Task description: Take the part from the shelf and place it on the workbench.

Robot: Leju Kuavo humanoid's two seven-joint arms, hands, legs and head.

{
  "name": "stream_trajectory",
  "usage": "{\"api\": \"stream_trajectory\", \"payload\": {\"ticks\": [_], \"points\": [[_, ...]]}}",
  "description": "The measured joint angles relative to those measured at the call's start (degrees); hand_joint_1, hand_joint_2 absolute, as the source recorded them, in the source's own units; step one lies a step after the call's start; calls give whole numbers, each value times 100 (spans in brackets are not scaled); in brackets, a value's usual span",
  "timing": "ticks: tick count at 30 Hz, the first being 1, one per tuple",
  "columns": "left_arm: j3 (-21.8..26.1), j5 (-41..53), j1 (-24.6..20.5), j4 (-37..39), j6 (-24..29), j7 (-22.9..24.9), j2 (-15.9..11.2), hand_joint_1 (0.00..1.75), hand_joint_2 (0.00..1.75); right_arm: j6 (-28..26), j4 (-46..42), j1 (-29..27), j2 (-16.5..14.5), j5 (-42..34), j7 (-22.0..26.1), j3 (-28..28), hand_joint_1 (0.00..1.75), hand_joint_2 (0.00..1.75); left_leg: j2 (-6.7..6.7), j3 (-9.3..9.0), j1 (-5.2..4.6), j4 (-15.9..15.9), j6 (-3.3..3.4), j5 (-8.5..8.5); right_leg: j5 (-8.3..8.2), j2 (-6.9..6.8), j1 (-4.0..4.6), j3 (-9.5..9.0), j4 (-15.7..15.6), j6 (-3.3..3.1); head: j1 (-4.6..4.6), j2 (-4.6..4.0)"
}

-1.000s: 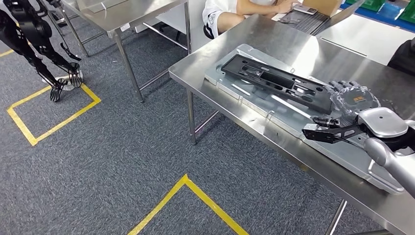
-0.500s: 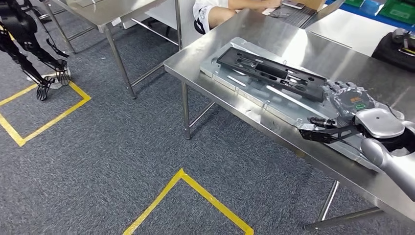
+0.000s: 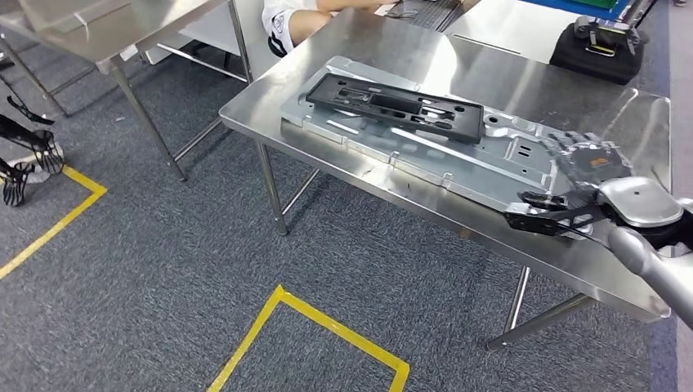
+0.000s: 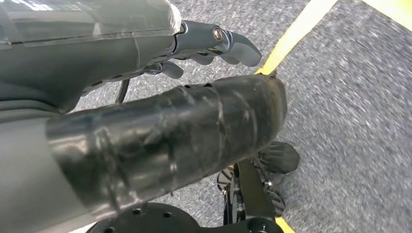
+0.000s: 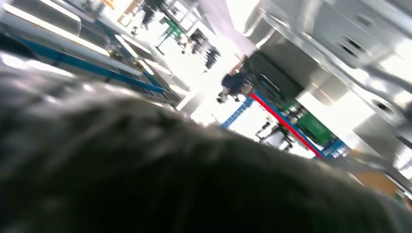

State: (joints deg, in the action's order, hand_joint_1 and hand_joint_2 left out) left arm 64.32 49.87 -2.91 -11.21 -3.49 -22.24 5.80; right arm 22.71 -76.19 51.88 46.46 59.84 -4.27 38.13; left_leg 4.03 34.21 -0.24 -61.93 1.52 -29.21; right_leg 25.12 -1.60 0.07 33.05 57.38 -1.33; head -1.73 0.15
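Head view shows the part (image 3: 425, 143), a long flat sheet-metal plate with stamped ribs, holes and upturned tabs, lying flat on the stainless workbench (image 3: 523, 82) along its near edge. A black slotted panel (image 3: 392, 106) lies on top of the plate toward its far-left half.

Handling judgement:
- Stiff and fairly heavy for its thickness; it should not sag, but its length gives leverage against a one-ended grip.
- Bare metal on a bare steel top: expect it to slide easily and to scrape.
- Edges and tabs are likely sharp; the flat rim at either short end is the sensible place to take hold.
- The black panel appears loose on the plate, so tilting could shift it.

Hand pose:
- The right hand (image 3: 584, 175) lies at the plate's right end, palm down, fingers over the upper face and the dark thumb at the near rim. Whether it is gripping the plate or merely resting on it cannot be told from these pictures; right wrist view is blurred.
- Left wrist view shows the left hand (image 4: 204, 46) hanging over grey carpet and a yellow floor line, fingers loosely extended and apart, holding nothing.

The plate already rests on the bench, so placement looks essentially complete
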Motion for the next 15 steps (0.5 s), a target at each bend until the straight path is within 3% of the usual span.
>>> {"api": "stream_trajectory", "payload": {"ticks": [2, 3, 4, 5, 6, 8, 9, 13, 15], "points": [[6, 7, 12, 0, -2, 2, 1, 0, 0, 1, 0, 3, -30, 1, 6, 1, 0, 0, -290, 322, 34, -705, -38, -378, -33, 139, -21, 36, -7, -40, -4, 0], [12, 9, 18, 0, -2, 3, 1, 0, 0, 2, -1, -6, -49, 5, 11, 1, 0, 0, -343, 483, 42, -1050, -52, -511, -39, 205, -24, 57, 1, -44, -4, 0], [19, 9, 22, 0, -2, 3, -1, 0, 0, 3, -2, -15, -61, 11, 21, 1, 0, 0, -360, 577, 48, -1247, -65, -542, -44, 269, -28, 74, 14, -43, -5, 1], [26, 9, 24, 0, -1, 3, -4, 0, 0, 4, -3, -21, -71, 17, 33, 1, 0, 0, -365, 568, 54, -1222, -76, -451, -43, 328, -34, 88, 35, -36, -5, 1], [31, 9, 26, 0, -1, 3, -8, 0, 0, 4, -3, -23, -75, 21, 43, 1, 0, 0, -368, 458, 64, -986, -82, -271, -36, 377, -43, 97, 62, -24, -5, 1], [34, 11, 25, 0, -1, 3, -15, 0, 0, 1, -4, -21, -76, 10, 63, 1, 0, 0, -389, 131, 88, -296, -87, 106, -9, 455, -57, 109, 121, 15, -5, 1], [34, 15, 23, 0, -2, 4, -16, 0, 0, -1, -5, -19, -75, 0, 68, 1, 0, 0, -414, 8, 92, -29, -88, 184, 9, 479, -52, 123, 157, 43, -5, 1], [37, 36, -4, 0, -3, 5, -16, 0, 0, 0, -9, -12, -66, 89, 111, 1, 0, 0, -461, -65, 75, 229, 8, 213, 9, 527, -41, 199, 208, 164, 3, 0], [38, 43, -7, 0, -3, 4, -14, 0, 0, 10, -15, 3, -35, 167, 156, 4, 0, 0, -459, -65, 85, 278, 89, 263, 72, 452, -56, 228, 273, 215, 4, 1]]}}
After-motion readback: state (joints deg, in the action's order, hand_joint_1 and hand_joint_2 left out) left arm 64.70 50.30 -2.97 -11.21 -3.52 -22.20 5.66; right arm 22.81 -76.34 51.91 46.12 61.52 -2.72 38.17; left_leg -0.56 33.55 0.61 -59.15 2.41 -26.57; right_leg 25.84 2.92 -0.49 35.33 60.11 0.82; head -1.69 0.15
